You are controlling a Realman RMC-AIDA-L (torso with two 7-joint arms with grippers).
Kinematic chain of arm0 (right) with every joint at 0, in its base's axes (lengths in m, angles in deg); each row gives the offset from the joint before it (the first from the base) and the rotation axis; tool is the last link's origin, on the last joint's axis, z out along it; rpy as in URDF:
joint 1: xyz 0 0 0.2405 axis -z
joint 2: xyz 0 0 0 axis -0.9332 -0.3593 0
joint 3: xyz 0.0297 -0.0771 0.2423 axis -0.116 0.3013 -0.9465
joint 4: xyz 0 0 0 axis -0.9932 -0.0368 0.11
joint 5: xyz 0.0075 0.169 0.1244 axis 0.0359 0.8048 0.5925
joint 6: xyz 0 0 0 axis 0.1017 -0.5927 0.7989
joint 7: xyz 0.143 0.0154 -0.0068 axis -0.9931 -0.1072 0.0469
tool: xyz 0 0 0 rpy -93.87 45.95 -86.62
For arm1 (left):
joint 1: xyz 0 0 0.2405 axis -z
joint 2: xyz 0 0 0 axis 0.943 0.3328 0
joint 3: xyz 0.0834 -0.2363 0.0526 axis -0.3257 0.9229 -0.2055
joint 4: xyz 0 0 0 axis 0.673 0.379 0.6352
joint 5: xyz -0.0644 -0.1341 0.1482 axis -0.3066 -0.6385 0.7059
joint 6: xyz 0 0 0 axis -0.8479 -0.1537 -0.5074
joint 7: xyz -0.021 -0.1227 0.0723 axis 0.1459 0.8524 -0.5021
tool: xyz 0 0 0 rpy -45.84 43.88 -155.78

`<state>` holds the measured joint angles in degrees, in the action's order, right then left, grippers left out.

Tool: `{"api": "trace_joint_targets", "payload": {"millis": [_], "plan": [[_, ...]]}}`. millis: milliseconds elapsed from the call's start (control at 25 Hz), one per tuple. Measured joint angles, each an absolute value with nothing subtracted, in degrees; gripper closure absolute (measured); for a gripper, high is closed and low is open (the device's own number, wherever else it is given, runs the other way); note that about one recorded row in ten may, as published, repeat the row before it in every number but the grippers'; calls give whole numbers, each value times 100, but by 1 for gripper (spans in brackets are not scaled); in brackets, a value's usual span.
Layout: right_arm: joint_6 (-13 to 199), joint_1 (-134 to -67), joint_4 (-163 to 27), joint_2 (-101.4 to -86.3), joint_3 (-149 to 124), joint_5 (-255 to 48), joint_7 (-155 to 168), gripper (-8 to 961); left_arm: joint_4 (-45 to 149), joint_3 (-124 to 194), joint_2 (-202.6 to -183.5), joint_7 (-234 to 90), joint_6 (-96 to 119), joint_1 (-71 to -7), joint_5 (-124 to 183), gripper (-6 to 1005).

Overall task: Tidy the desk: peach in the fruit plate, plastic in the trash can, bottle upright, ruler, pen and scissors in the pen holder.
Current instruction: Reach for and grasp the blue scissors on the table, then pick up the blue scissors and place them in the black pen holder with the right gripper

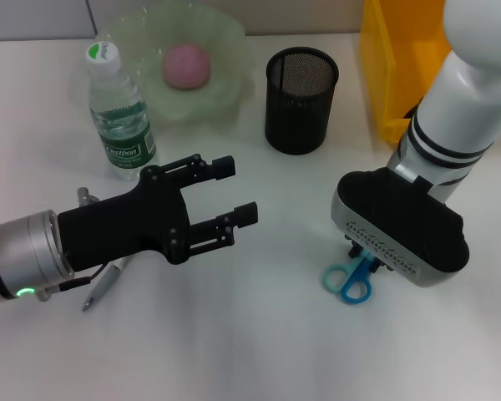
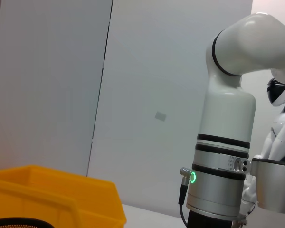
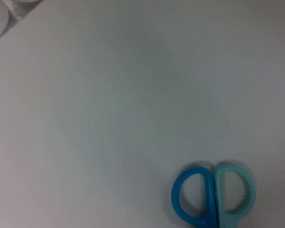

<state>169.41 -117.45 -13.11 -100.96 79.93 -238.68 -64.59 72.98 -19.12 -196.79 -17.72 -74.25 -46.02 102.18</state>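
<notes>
Right hand (image 1: 369, 251) directly over scissors (image 1: 349, 280), handles poking out toward the robot (fingers closed on the scissors); left hand (image 1: 234, 194) spread open, empty, farther off

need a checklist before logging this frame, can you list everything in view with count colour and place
peach: 1, pink, in the fruit plate
fruit plate: 1, pale green, far side of desk
bottle: 1, clear with green label, white cap, upright left of the plate
pen holder: 1, black mesh, far centre
bin: 1, yellow, far right
scissors: 1, blue and teal handles, on the desk under the right pincer
pen: 1, grey, under the left arm
left pincer: 1, black, open above the desk
right pincer: 1, over the scissors, fingers closed on them
</notes>
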Motion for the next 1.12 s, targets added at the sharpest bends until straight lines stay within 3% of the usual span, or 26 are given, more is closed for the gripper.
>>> {"api": "trace_joint_targets", "payload": {"millis": [360,1120], "plan": [[17075,-11667,-1054,-10084,7656,-23650,-6695,725,7371,-1858,-19680,-1772,-7483,-4648,10217,301],[17441,-10348,686,-10061,5060,-21565,-7269,724,7947,-1264,-19644,-1763,-7892,-5067,10208,301]]}}
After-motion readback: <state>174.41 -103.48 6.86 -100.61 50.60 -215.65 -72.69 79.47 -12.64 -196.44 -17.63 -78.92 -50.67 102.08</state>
